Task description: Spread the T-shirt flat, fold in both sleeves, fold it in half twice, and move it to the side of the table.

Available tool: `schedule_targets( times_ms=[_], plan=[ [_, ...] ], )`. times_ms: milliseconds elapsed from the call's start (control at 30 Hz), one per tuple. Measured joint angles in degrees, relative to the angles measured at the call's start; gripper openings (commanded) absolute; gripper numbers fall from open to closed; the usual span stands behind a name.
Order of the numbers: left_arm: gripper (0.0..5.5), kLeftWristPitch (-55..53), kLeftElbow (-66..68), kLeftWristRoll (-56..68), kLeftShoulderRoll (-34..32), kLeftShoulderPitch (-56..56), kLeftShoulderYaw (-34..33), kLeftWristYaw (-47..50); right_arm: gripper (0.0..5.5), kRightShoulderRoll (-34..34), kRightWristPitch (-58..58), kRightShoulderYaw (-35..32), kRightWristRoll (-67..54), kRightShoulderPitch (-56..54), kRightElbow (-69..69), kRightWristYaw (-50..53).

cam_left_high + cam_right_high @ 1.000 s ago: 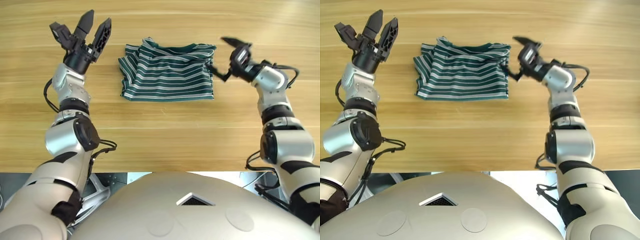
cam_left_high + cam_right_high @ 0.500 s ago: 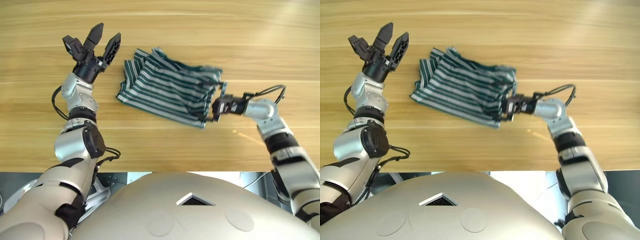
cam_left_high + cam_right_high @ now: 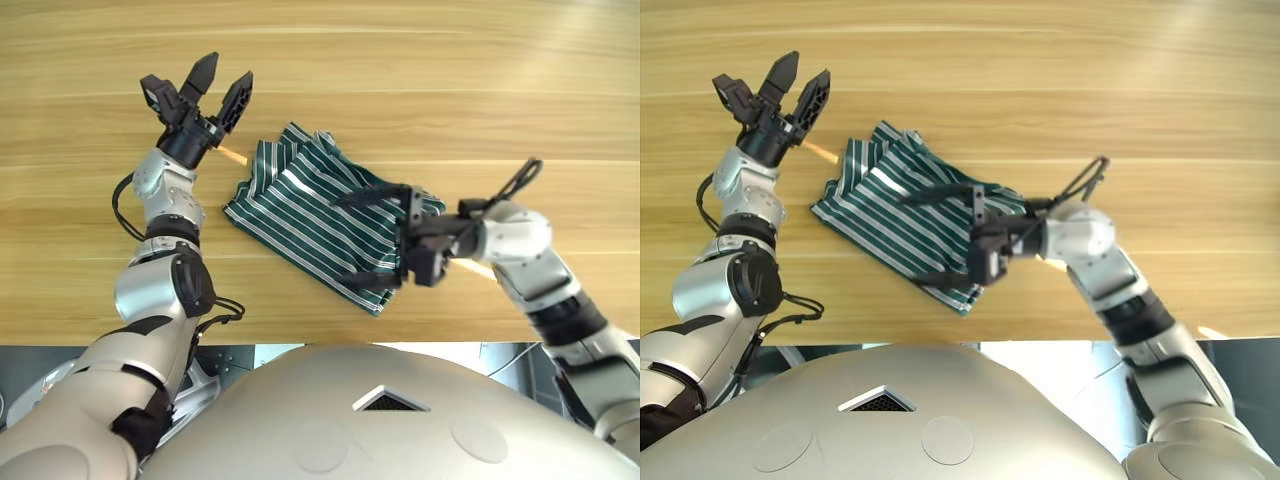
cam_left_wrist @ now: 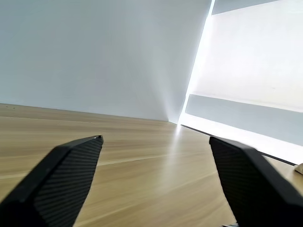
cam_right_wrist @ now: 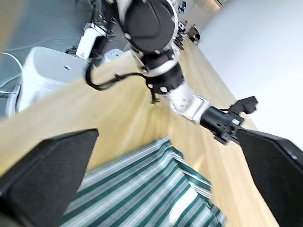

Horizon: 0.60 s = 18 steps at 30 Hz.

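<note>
Black 2-finger right gripper [image 3: 337,244]: jaws spread wide, nothing clamped between them. It is positioned over the near right part of the T-shirt [image 3: 290,210], with its fingers [image 5: 47,175] pointing left across the cloth, 1 toward the far side of the fold and 1 toward the near side. There is no contact between the fingertips and the fabric. In the right wrist view the striped cloth lies in the gap between the 2 fingers. The T-shirt is dark green with white stripes, folded into a compact rectangle, and lies on the wooden table [image 3: 450,90] near its centre, between the 2 arms. The rectangle sits skewed: 1 corner points toward the far left, the opposite corner toward the near edge of the table. Loose layers bunch at the far corner. The right forearm [image 3: 520,240] runs from the near right of the table to the gripper. Left gripper [image 3: 228,73]: jaws also spread wide and empty, raised above the table at the far left, fingertips pointing away from the robot. It is near the T-shirt's far-left corner but apart from it. In the left wrist view its 2 fingers frame the wooden surface and a pale wall [image 4: 94,56] beyond.
</note>
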<state>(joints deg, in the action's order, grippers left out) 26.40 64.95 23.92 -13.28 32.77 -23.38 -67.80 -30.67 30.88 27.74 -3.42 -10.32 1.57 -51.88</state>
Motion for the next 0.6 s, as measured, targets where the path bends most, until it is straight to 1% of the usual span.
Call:
schedule_targets(
  times_ms=[167,200,267,333,467,600],
  plan=[
    [4.18,0.4,0.1,0.0,0.4,0.0,0.4,0.1,5.38,10.9,0.5,2.5,18.8,-11.3,-19.7,13.5],
    [4.18,0.4,0.1,0.0,0.4,-0.1,0.4,0.1,5.38,11.9,1.1,2.9,21.0,-12.8,-22.6,15.6],
    [4.18,0.6,0.1,0.0,0.5,-0.1,0.5,0.2,5.38,14.0,1.4,5.3,30.0,-17.7,-32.7,23.4],
    [4.18,0.7,0.1,0.0,0.5,-0.1,0.5,0.2,5.38,15.0,2.1,7.7,36.1,-21.1,-40.9,30.9],
    [4.18,0.7,0.2,0.0,1.0,-0.1,0.5,0.3,5.38,19.1,3.0,10.6,40.6,-29.0,-56.3,42.7],
    [4.18,0.7,0.2,0.0,1.4,-0.1,0.5,0.8,5.38,21.4,2.1,9.6,40.5,-32.5,-68.3,53.4]
  ],
)
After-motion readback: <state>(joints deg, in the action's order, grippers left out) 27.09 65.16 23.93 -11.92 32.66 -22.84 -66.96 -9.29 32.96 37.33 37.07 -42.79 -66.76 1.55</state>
